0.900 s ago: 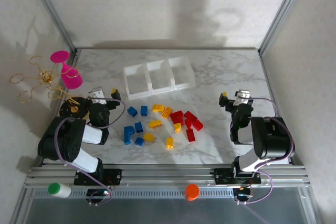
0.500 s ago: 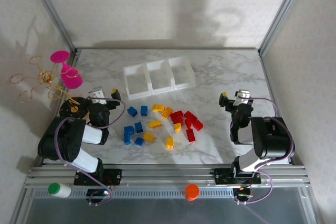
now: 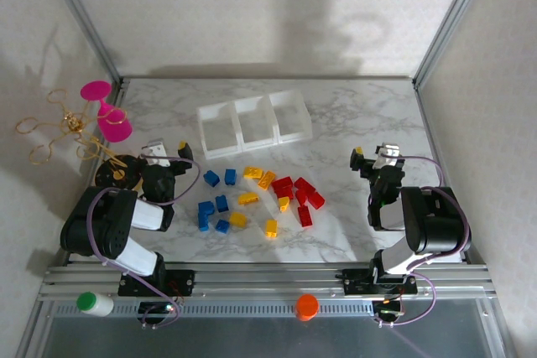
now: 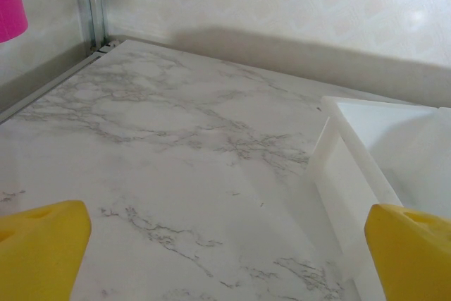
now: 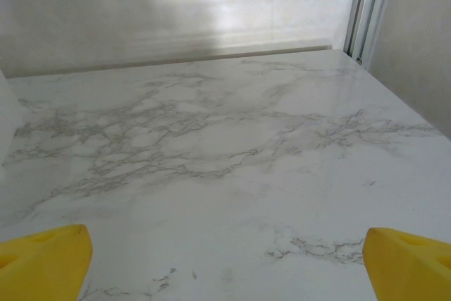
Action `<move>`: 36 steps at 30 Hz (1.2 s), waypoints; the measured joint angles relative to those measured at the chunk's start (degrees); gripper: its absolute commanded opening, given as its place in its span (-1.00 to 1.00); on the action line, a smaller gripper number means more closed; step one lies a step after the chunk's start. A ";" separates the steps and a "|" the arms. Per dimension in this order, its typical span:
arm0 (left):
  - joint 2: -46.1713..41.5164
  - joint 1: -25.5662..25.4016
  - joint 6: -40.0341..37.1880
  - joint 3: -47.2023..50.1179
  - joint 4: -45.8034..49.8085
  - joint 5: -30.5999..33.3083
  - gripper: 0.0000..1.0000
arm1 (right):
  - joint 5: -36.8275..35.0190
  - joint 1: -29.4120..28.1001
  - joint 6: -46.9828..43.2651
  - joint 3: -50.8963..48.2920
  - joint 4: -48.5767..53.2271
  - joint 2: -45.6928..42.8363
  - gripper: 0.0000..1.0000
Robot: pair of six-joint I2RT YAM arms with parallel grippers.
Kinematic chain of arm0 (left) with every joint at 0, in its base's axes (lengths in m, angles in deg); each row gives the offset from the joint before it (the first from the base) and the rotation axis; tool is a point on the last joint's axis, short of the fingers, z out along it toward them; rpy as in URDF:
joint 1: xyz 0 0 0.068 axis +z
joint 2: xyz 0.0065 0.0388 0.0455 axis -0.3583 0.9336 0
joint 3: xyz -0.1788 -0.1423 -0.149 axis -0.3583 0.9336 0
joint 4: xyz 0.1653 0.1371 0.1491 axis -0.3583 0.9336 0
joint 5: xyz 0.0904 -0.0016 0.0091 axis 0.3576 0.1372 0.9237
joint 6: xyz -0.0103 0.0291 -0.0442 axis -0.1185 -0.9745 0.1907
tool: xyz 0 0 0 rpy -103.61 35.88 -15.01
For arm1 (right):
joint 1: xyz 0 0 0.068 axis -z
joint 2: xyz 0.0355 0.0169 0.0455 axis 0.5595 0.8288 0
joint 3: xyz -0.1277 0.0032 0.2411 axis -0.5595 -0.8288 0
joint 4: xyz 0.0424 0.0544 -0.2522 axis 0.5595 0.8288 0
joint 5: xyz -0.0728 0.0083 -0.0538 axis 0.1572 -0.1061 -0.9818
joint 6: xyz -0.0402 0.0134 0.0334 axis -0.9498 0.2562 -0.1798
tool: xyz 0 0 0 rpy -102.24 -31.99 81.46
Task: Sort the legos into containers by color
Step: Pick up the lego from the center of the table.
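Left wrist shows you the containers (image 4: 345,174) cropped at the right edge, just ahead of the spread left end effector (image 4: 225,252); from above, legos (image 3: 256,199) lie scattered on the desk (image 3: 352,115) between it and the equally spread right end effector (image 3: 373,155)

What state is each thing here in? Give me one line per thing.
blue legos: loose on the table, not in a bin
yellow legos: loose on the table, not in a bin
red legos: loose on the table, not in a bin
containers: upright, all three empty
left gripper: jaws wide open, empty
right gripper: jaws wide open, empty
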 measured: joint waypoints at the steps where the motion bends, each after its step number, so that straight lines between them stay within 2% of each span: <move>1: 0.00 0.00 0.00 0.00 0.02 0.00 0.98 | 0.00 0.00 0.02 0.00 -0.02 0.00 0.98; 15: -0.02 0.04 0.00 -0.04 0.17 -0.13 0.99 | -0.04 0.00 0.02 0.00 0.17 -0.17 0.98; 21: -3.98 -0.61 0.04 -4.09 10.10 1.97 0.99 | -0.46 0.00 0.07 0.33 2.91 -4.13 0.98; 29: -12.20 -1.99 2.47 -9.16 24.70 3.10 0.99 | -4.83 0.00 4.24 5.55 16.46 -13.75 0.98; 36: -22.86 -2.12 9.46 -11.69 37.99 1.42 0.99 | -6.08 0.00 17.62 15.58 36.61 -20.83 0.98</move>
